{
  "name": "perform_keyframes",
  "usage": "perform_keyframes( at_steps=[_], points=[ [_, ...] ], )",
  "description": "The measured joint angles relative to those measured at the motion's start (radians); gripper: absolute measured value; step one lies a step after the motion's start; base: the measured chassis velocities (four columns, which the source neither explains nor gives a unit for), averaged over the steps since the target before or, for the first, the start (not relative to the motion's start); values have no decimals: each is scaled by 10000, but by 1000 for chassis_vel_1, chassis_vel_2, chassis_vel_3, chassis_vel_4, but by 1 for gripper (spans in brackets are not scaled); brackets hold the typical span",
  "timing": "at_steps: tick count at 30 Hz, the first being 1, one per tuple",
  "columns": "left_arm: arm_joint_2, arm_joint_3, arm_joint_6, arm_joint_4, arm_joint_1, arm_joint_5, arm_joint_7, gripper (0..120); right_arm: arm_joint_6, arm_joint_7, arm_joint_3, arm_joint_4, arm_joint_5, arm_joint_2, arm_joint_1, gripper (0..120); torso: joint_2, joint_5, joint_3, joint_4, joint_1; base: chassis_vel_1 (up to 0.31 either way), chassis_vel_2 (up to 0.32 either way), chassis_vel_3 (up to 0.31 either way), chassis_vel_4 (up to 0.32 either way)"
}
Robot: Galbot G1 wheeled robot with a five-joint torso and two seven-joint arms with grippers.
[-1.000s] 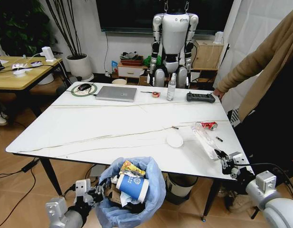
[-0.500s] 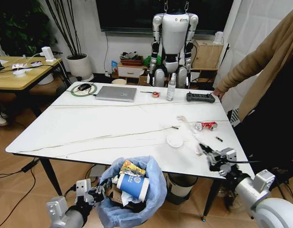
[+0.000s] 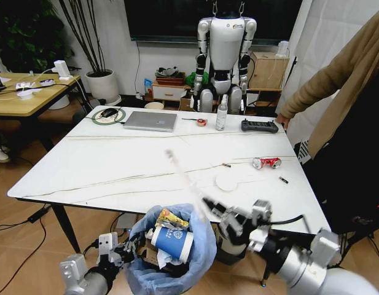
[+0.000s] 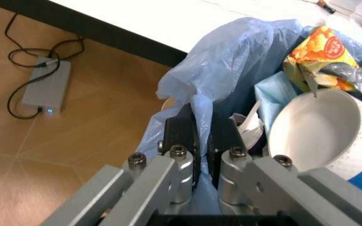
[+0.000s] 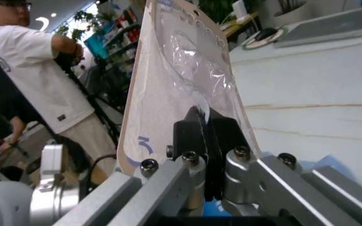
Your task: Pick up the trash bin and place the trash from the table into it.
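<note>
Clear packet (image 5: 181, 89), clenched in right gripper (image 3: 218, 212), has swung left off the tabletop (image 3: 115, 166) toward the bin (image 3: 198, 246); left gripper (image 4: 200, 136) pinches bin liner. Drop looks imminent.

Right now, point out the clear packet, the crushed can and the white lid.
clear packet (image 5: 187, 80), right wrist view, on its transparent blister face.
crushed can (image 3: 266, 162), head view, mid-body.
white lid (image 3: 226, 180), head view, centre of the disc.
</note>
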Motion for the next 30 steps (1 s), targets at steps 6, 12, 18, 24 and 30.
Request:
perform_keyframes(
  at_steps=[6,12,18,24,30],
  points=[
    [81,10,63,-54,116,-75,-43,0,55,62,-969,-18,435,-161,36,0,0,-2,0,0,0,0,0,0,0],
    [68,-52,75,-199,256,-66,-48,0,9,442,-1788,-39,850,-214,295,0,0,-2,0,1,0,0,0,0,0],
    [59,-68,96,-344,305,-42,-48,0,-87,476,-2417,-193,366,-33,301,0,0,-1,0,1,0,0,0,0,0],
    [56,-26,106,-397,295,-31,-48,0,-109,499,-2738,-432,-123,40,94,0,0,-1,0,0,0,0,0,0,0],
    [11,27,113,-459,313,28,-48,0,-117,612,-2886,-703,-474,78,-5,0,0,-1,0,0,0,0,0,0,0]
  ],
)
